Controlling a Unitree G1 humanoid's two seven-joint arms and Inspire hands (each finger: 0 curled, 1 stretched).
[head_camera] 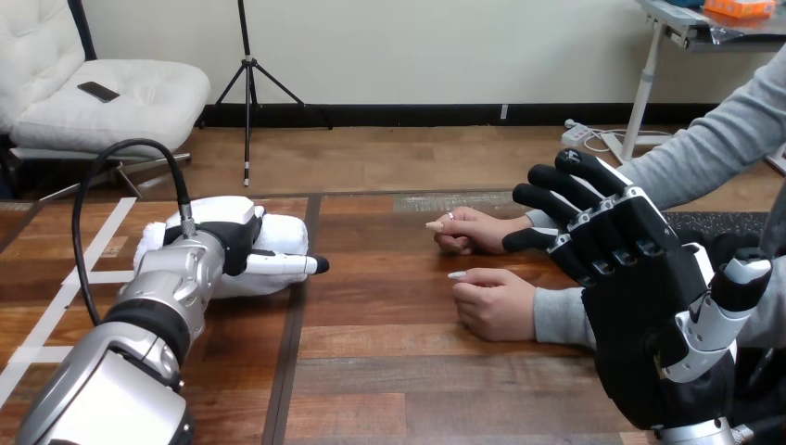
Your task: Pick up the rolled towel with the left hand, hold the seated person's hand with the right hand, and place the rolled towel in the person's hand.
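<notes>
The rolled towel (281, 230) lies at the left of the table (389, 371) under the left robot hand (218, 236); I cannot tell whether that hand has closed on it. The towel looks light, soft and squashy, so I'd grip round the roll's middle to keep it from unrolling. The right robot hand (640, 306) hangs wide open and empty beside the person's nearer hand (496, 301).

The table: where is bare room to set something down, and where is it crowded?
Bare table lies between the rolled towel, under the left hand, and the person's hands; also along the near edge. Crowded at right: the open right hand is close to them.
</notes>
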